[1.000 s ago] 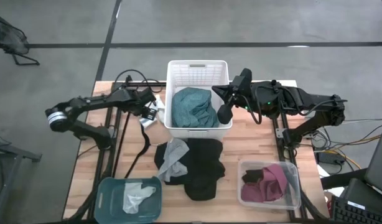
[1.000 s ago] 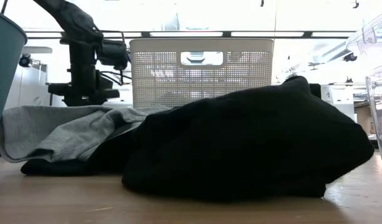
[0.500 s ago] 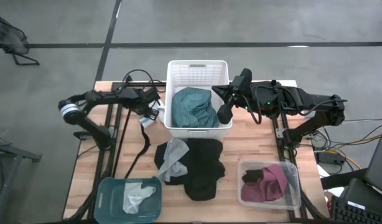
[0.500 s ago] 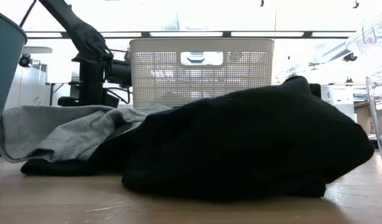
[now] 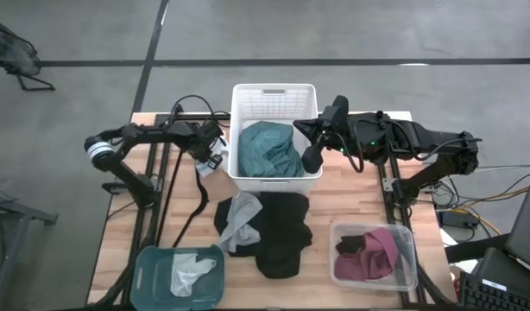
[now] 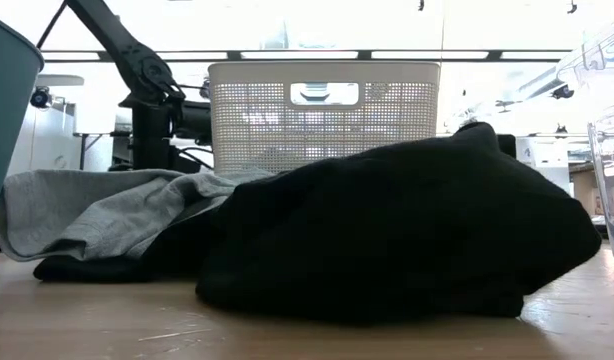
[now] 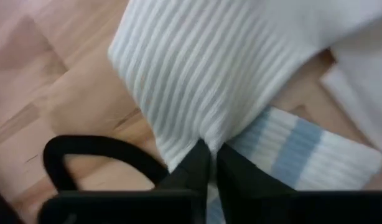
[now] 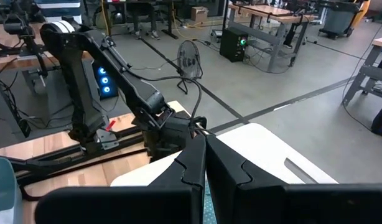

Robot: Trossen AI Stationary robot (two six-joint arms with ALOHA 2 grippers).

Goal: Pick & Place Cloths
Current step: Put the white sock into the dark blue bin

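Note:
A small white ribbed cloth with pale blue stripes lies on the table left of the white basket. My left gripper points down onto it, shut on it. A teal-green cloth fills the basket. Black cloths and a light grey one lie heaped on the table in front of the basket. My right gripper hangs shut and empty above the basket's right rim. In the low view the grey cloth hides my left gripper. My left gripper pinches the white ribbed cloth at its edge, beside the blue-striped part, between its two fingers. The fingers come from above, pointing steeply down. The cloth lies on the table around them; whether it is one layer or several, I cannot tell.
A teal tray at the near left holds a pale cloth. A clear tray at the near right holds a maroon and a dark cloth. A black strap-like strip lies between my left gripper and the heap.
My left gripper has gone down and toward the basket's left wall, onto the white cloth, with its wrist rolling. The cloths on the table and my right arm have stayed where they were.

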